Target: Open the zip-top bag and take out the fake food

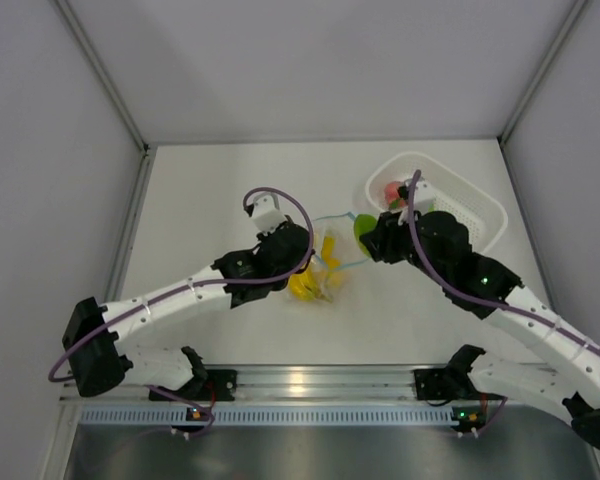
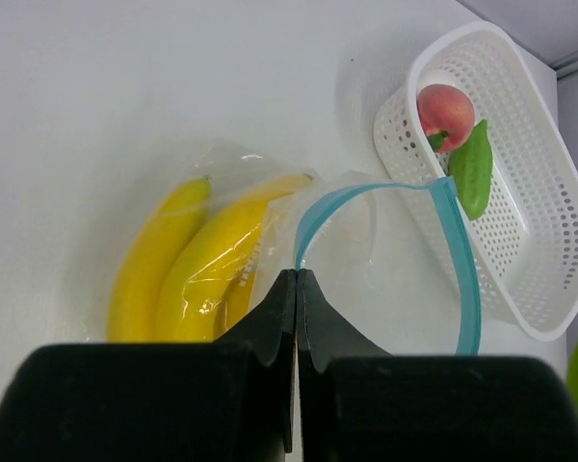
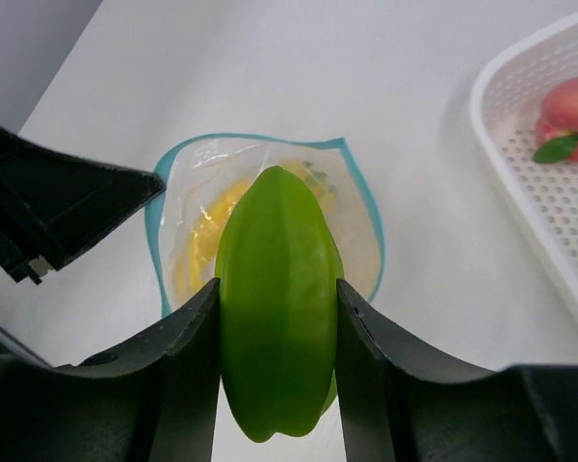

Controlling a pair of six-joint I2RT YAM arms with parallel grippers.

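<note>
The clear zip-top bag (image 1: 332,262) lies mid-table with its blue-stripped mouth (image 2: 462,269) open. A yellow banana bunch (image 2: 188,269) is inside it. My left gripper (image 2: 297,279) is shut on the near edge of the bag's mouth. My right gripper (image 3: 277,289) is shut on a green fruit piece (image 3: 275,241) and holds it above the open bag (image 3: 188,221). In the top view the green piece (image 1: 362,226) sits between the bag and the basket. A pink peach (image 2: 445,108) and a green leaf-shaped piece (image 2: 472,168) lie in the basket.
A white perforated basket (image 1: 470,205) stands at the back right, just right of the bag; it also shows in the left wrist view (image 2: 549,221) and the right wrist view (image 3: 549,192). Grey walls enclose the table on three sides.
</note>
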